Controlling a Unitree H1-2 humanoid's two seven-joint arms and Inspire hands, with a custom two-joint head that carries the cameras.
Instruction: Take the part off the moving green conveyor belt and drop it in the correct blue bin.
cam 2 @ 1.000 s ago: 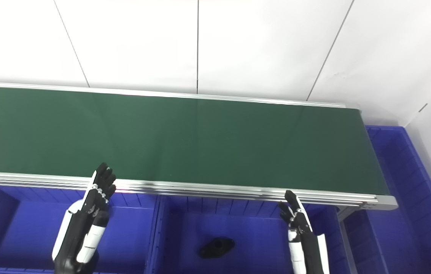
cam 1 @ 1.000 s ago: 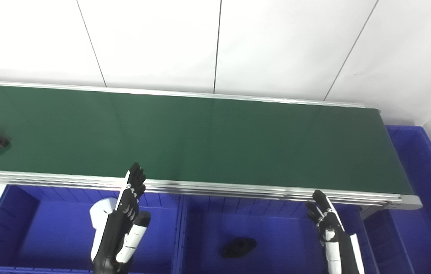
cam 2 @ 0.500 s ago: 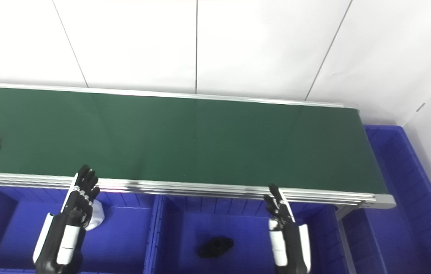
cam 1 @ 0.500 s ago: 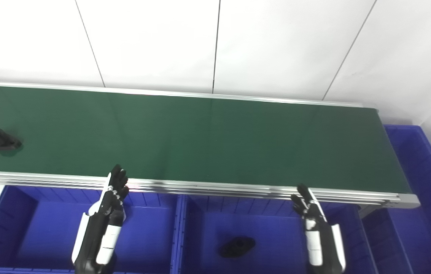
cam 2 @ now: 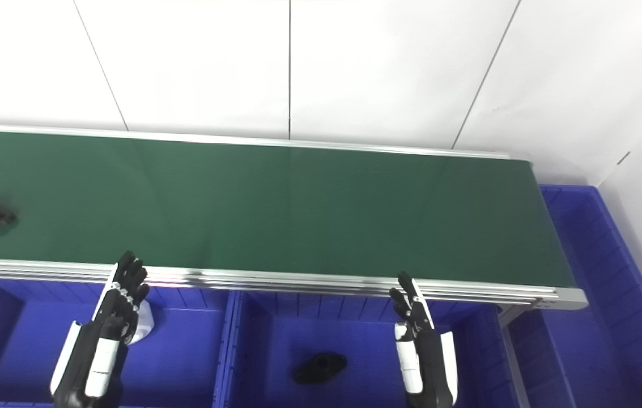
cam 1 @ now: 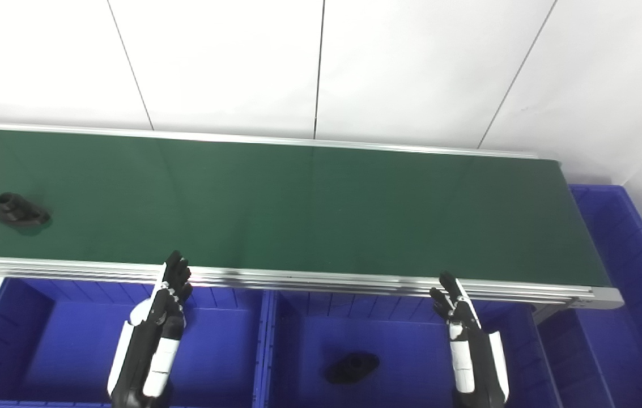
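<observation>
A black flanged part lies on the green conveyor belt near its left end. My left hand is raised over the left blue bin, fingers straight and apart, holding nothing. My right hand stands the same way over the middle blue bin, also empty. Both hands sit just in front of the belt's near rail, well right of the part. A white part rests in the left bin, mostly hidden by my left hand.
Another black flanged part lies in the middle bin. A third blue bin wraps around the belt's right end. Aluminium rails edge the belt. White wall panels stand behind it.
The black part has ridden the belt rightward. Both hands moved left from a second ago, then held nearly still. The camera view has shifted slightly.
</observation>
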